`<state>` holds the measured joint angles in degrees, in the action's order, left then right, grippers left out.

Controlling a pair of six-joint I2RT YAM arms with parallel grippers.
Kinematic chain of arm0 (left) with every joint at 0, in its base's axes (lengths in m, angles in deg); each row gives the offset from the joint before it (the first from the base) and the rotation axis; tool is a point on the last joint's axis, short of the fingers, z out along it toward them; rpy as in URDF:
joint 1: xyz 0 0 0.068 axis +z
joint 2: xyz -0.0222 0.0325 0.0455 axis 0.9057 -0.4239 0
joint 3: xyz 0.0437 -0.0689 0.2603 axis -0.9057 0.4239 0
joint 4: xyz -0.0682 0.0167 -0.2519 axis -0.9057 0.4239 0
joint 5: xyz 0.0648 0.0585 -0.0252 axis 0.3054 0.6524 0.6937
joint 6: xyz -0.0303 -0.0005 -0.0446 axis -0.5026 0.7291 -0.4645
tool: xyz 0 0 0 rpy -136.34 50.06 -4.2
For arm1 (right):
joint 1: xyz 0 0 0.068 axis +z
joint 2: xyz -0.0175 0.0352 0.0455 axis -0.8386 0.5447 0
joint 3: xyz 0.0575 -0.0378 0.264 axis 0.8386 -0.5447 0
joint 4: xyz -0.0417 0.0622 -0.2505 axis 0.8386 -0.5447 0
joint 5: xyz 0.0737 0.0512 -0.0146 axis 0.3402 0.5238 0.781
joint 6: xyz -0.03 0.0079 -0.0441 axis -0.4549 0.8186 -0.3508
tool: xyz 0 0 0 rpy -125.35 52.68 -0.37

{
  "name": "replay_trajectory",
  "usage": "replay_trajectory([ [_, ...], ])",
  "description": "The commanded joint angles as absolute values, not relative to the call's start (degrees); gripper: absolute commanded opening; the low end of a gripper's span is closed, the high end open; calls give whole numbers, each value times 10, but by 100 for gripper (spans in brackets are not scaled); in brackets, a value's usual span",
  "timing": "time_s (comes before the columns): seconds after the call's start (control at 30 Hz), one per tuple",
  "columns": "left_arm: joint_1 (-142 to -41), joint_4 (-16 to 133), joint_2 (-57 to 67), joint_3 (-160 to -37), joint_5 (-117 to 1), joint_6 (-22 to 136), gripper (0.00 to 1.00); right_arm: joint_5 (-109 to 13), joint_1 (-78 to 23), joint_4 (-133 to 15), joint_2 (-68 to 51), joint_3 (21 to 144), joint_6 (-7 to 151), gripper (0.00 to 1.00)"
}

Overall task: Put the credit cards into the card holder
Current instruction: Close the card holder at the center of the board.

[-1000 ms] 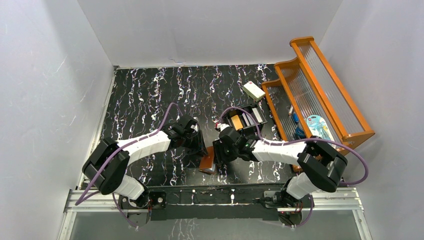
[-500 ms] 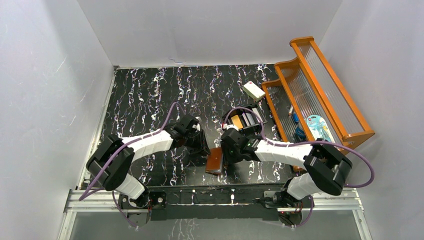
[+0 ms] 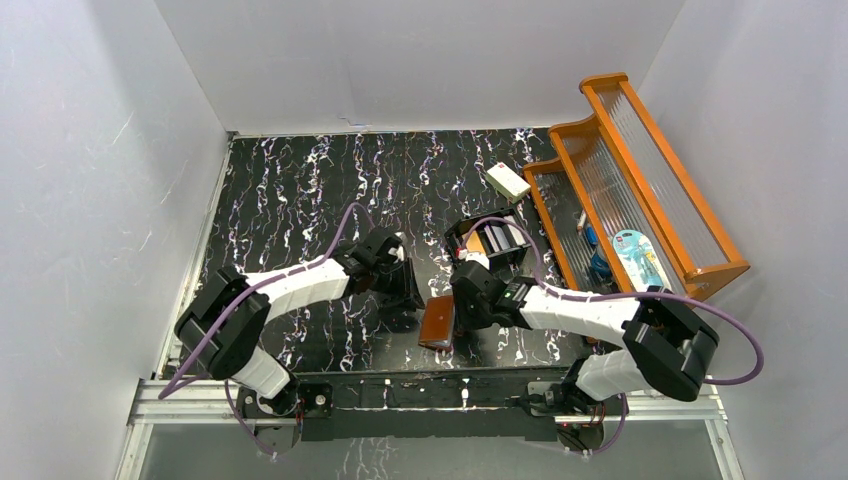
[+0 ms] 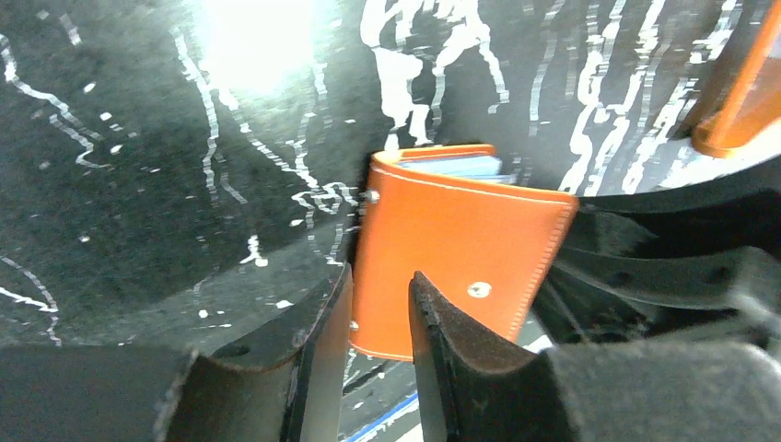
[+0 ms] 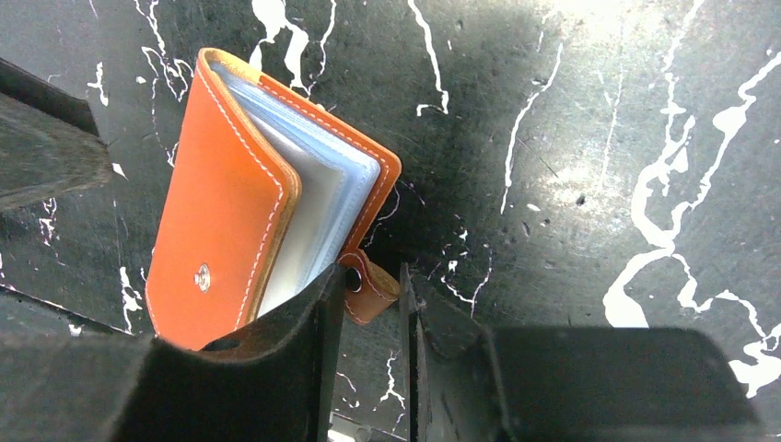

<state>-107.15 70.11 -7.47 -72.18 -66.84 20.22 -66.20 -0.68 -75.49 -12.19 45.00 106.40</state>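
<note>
My right fingers (image 5: 322,318) stand nearly together, and the snap tab (image 5: 373,287) of the card holder (image 5: 230,212) fills the slit between them; I judge it pinched. The holder runs away from those tips, half open, with its brown cover to one side and the pale slots fanned in the middle. Its long axis runs past my grip. My left fingers (image 4: 324,318) are close-set too, and the cover's edge shows in their gap; whether they clamp it I cannot tell. From above, the holder sits between my two wrists, near the front edge of the worktop (image 3: 300,190). The credit cards (image 3: 495,240) lie in a black box (image 3: 452,226) just beyond my right wrist, so that arm is the nearer one. There is open room to the left and far side; the wooden rack (image 3: 640,170) closes off the right.
</note>
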Motion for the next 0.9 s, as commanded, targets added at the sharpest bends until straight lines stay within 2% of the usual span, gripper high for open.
replay_trajectory([
  [0.0,-1076,686,-43,-762,-702,193,28,-682,-7,-760,-142,444,1073,35],
  [0.3,-1087,589,-117,-768,-790,177,23,-677,-8,-751,-150,430,1077,35],
  [0.6,-1093,605,-170,-746,-761,181,22,-699,-7,-790,-155,440,1094,36],
  [0.87,-1095,660,-195,-763,-720,194,22,-731,-7,-846,-208,432,1136,37],
])
